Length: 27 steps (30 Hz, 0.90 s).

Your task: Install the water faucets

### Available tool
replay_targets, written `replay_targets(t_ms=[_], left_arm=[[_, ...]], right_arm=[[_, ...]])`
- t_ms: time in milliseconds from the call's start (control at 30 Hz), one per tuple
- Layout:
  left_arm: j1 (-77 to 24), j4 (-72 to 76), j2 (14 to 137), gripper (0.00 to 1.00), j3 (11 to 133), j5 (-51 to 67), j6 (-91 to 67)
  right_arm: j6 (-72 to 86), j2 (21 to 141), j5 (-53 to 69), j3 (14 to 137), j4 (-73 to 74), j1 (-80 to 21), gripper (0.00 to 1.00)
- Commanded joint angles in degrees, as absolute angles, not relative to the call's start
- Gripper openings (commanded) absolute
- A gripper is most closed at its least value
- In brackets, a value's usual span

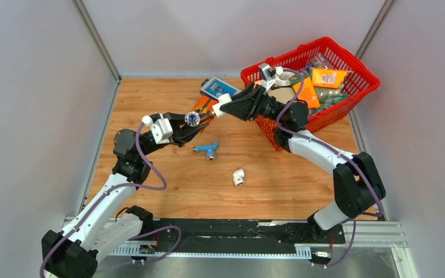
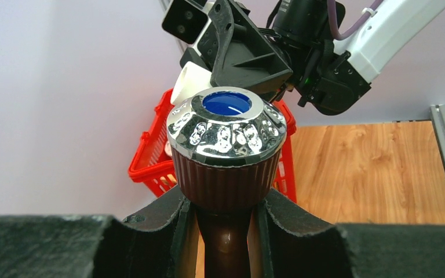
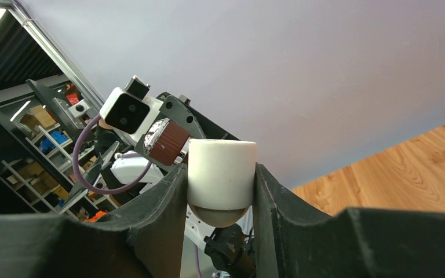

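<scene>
My left gripper (image 1: 186,128) is shut on the dark brown faucet (image 1: 197,119), held in the air; its chrome knob with a blue cap (image 2: 226,124) fills the left wrist view and its stem sits between the pads (image 2: 174,231). My right gripper (image 1: 223,107) is shut on a white elbow fitting (image 3: 221,174), right against the brown faucet's far end. The fitting also shows in the left wrist view (image 2: 190,82). The brown knob shows in the right wrist view (image 3: 167,142). The light blue faucet (image 1: 207,149) lies on the wooden table, below both grippers.
A second white elbow fitting (image 1: 239,176) lies on the table (image 1: 150,98) near the middle front. A red basket (image 1: 364,91) of packaged parts stands at the back right. A blue packet (image 1: 217,87) lies left of the basket. Grey walls enclose the table.
</scene>
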<state>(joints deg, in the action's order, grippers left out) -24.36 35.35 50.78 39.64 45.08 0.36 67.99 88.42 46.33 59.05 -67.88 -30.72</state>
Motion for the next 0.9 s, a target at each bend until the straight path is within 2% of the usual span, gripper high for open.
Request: replay_targets(t_ms=[0,367,600,867], left_arm=[[-27.07,37.79,52.12,0.00,39.02,46.68,-2.18],[-25.85,44.99,50.71,0.00,33.14,42.19,-30.21],[-19.78,56.06,53.87,0.00,30.58,47.88,-59.90],[-10.57,69.61,58.10,0.00,29.18,53.34,-82.68]], right_arm=[[66.55,87.72,48.16,59.59,-66.36,-35.24,0.00],[45.47,83.32,51.85,61.96,-52.84,-34.80,0.00],[29.37,78.06,50.71,60.47,-45.53,-34.80,0.00],[11.45,71.63,46.05,58.01,-38.79,-34.89,0.00]])
